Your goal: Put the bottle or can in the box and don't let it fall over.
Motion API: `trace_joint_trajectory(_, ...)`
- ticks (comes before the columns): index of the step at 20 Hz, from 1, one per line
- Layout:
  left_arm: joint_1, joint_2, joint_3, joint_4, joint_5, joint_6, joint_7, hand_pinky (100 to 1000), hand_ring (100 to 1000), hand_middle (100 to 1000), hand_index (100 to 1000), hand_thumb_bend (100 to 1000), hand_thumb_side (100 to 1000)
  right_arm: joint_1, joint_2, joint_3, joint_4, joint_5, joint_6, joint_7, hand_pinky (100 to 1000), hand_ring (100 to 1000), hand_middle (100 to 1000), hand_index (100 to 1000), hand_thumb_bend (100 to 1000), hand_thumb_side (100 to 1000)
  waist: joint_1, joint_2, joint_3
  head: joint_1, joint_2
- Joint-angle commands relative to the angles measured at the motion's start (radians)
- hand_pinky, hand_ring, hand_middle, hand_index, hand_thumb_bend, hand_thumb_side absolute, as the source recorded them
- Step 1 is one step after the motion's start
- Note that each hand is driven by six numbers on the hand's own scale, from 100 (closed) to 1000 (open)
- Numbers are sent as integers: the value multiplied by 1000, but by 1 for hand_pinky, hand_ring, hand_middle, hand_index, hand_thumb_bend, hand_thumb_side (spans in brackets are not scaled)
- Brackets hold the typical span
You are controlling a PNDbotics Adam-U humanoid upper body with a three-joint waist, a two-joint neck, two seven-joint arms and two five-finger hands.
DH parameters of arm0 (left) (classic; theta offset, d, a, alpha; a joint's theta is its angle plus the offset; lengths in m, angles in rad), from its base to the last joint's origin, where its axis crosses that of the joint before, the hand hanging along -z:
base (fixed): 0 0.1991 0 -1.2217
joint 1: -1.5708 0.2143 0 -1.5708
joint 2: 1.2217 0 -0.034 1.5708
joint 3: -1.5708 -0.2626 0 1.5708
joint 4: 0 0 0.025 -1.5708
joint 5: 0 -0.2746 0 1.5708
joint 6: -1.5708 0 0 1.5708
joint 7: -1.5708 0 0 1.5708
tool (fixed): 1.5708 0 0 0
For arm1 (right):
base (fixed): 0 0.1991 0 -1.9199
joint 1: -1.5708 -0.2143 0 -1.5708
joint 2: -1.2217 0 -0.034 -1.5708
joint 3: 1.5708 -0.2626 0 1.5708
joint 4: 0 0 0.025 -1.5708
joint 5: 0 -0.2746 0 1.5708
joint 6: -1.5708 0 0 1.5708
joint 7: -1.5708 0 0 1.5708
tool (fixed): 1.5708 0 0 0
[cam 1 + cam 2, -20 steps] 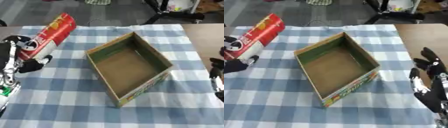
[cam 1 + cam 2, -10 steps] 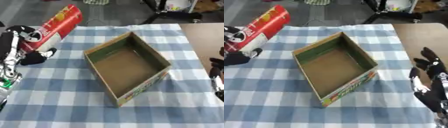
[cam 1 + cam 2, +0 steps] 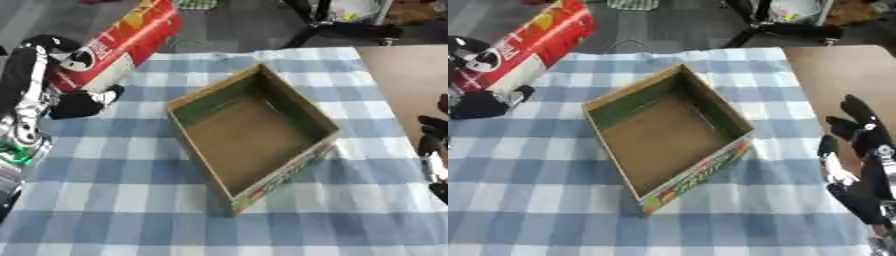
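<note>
Left hand (image 3: 39, 75) has its fingers grasping the red can (image 3: 118, 42), held tilted above the bench's (image 3: 114, 200) left edge, apart from the open box (image 3: 254, 132); box sits mid-bench. Right hand (image 3: 864, 160) rests at lower right, fingers released and straight.

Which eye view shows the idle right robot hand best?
The right eye view: the right robot hand shows there nearly whole, open, fingers up, beside the box near the lower right corner. The left eye view catches only dark fingers cut off at its right edge.
</note>
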Motion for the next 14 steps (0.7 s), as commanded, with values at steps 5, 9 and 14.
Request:
trace_joint_trajectory(5,-39,-10,6,-30,-6,6,-2,366,404,702,602,524,100,-7,-36,-6,-18,-5,-9,-1,860,853,1000,927,100,479,11,-32,-3,-2,-34)
trace_joint_trajectory(9,-60,-44,1,-32,-7,2,4,364,402,701,598,524,100,-8,-43,-10,-18,-10,-17,-7,860,853,1000,926,100,478,11,-33,-1,-24,-40)
trace_joint_trajectory(14,-80,-85,-11,-27,-18,-4,1,364,403,701,598,522,100,0,-40,-12,-18,-8,-14,-9,860,853,1000,927,100,480,12,-39,-1,-49,-33)
